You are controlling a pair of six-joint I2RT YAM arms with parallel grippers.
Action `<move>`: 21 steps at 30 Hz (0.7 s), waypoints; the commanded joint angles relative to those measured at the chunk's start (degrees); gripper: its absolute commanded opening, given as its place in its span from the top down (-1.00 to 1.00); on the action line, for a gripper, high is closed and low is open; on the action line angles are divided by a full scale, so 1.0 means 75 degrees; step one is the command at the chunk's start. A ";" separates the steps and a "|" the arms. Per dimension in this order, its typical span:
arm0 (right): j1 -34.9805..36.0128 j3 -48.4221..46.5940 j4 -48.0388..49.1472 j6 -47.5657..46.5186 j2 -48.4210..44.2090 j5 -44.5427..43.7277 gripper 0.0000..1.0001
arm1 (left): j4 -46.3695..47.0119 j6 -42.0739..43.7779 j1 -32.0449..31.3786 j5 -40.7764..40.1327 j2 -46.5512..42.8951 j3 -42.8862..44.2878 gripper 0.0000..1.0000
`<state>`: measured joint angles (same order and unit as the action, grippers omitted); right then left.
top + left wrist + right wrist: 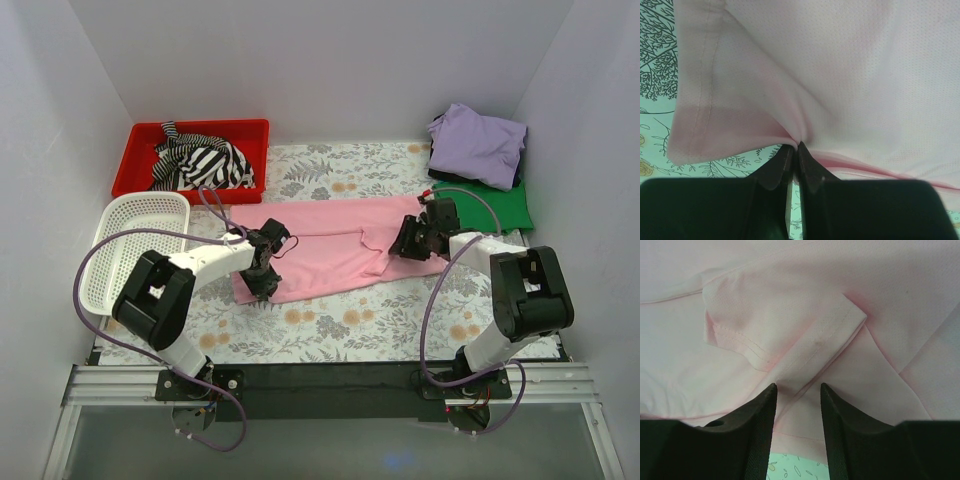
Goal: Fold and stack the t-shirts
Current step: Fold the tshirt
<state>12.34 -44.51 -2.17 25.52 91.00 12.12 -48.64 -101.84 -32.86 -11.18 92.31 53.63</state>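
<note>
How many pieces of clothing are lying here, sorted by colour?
pink t-shirt: 1
lavender t-shirt: 1
green t-shirt: 1
black-and-white striped garment: 1
black garment: 1
Total: 5

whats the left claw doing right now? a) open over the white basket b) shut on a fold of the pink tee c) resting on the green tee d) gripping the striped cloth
b: in the left wrist view the left claw is closed, with a bunched fold of the pink tee pinched between its tips.
</note>
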 commanded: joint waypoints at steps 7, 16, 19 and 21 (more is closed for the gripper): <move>-0.0004 -0.0498 0.0513 -0.0004 0.0335 0.0271 0.23 | -0.0229 0.0055 -0.0025 -0.0314 0.0090 0.0151 0.91; -0.0004 -0.0627 0.0653 0.0113 0.0439 0.0481 0.10 | -0.0299 0.0067 -0.0036 -0.0373 0.0090 0.0151 0.91; 0.0019 -0.0674 0.0642 0.0078 0.0640 0.0494 0.09 | -0.0288 0.0102 -0.0036 -0.0349 0.0149 0.0174 0.91; 0.0031 -0.0628 0.0653 0.0078 0.0675 0.0412 0.08 | -0.0311 0.0102 -0.0036 -0.0361 0.0160 0.0174 0.91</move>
<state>12.38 -47.64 1.30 25.80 95.11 14.83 -49.54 -101.41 -32.86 -11.35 93.10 54.41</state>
